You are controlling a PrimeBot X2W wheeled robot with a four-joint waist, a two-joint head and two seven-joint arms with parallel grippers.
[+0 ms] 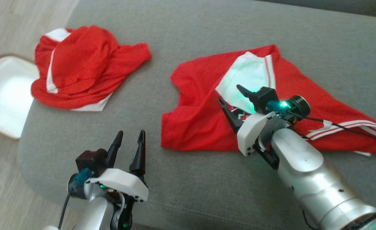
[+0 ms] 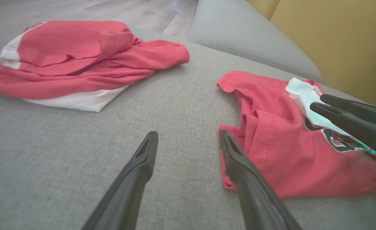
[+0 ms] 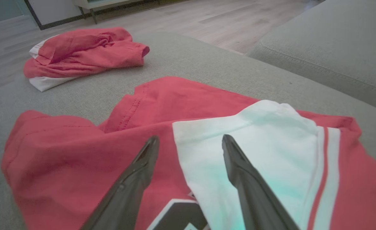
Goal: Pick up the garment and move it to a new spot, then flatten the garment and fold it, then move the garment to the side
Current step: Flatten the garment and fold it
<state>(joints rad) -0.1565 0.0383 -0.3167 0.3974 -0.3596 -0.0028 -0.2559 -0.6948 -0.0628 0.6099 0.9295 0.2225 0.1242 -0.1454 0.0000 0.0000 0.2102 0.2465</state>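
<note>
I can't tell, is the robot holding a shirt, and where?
Nothing is held. The left gripper and right gripper are open, the right over the shirt.

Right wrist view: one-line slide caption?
Open right gripper poised over red garment, at its white panel, on gray sofa.

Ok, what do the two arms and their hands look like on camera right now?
Both match: the left hand and right hand each have two long, dark, tapering fingers on a white shell, with a dark boxy block, a teal connector and a green light at the wrist. The right forearm is a silver tube with small dark screws; a thin black cable leaves its wrist.
</note>
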